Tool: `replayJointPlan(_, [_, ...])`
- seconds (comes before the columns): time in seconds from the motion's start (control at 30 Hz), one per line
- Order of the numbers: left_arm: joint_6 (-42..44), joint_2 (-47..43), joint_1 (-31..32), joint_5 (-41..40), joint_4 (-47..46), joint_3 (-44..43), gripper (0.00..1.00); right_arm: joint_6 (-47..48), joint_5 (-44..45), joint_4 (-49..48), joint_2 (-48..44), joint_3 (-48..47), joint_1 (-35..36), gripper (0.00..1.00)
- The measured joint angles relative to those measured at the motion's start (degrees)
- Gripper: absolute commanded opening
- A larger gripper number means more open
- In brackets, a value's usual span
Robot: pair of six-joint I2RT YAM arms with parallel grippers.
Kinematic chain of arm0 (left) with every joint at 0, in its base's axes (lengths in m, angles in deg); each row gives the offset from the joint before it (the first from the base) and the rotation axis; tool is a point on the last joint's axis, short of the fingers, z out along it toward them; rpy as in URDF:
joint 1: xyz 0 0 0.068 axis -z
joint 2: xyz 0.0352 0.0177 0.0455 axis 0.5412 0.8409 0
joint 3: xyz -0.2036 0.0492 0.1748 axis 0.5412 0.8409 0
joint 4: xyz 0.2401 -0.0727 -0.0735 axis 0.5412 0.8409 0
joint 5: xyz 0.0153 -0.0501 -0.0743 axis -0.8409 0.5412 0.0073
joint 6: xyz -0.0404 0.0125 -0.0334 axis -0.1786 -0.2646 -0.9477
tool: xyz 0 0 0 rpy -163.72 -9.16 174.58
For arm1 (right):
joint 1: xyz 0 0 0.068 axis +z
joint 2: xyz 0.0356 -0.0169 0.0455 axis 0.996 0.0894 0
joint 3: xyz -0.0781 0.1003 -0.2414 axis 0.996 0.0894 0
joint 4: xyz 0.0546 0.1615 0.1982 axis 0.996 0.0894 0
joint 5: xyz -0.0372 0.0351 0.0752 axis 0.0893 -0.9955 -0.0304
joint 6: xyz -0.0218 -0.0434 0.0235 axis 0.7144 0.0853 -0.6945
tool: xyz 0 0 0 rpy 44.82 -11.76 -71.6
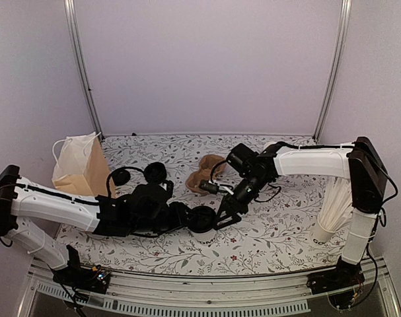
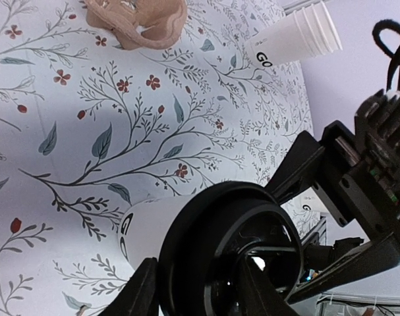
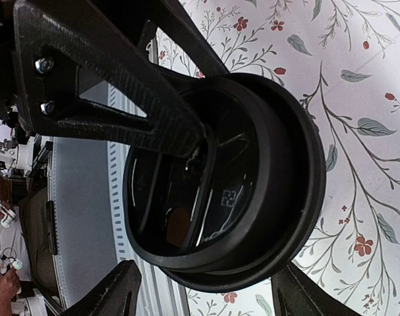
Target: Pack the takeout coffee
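Small white paper cup (image 2: 135, 234), round black plastic lid (image 2: 226, 257) on, upright on floral desk (image 1: 273, 238). Left tool (image 2: 201, 291) narrow, pinching lid rim; right tool (image 3: 209, 295) wide, straddling lid.

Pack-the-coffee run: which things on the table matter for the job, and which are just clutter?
Job:
- lidded white cup, between the two arms
- paper bag, probably where the cup goes

Lying about:
- stack of lidless cups
- loose black lid, and a second one
- crumpled brown thing
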Motion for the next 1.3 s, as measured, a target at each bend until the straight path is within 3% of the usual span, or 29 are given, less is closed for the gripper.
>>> replayJointPlan(0.67, [2.5,1.9,1.4,-2.3,4.4,-3.6,0.28,-5.9,3.1,-0.2,2.5,-0.4,-0.1,0.77])
replayJointPlan(1.13, [2.6,2.4,1.0,-1.9,1.1,-1.8,0.27,-7.8,0.4,0.5,5.0,-1.1,-0.5,0.71])
replayJointPlan(1.3, [3.1,2.4,0.9,-2.0,-0.1,-1.3,0.28,-7.1,0.3,1.2,5.3,-1.8,-0.4,0.65])
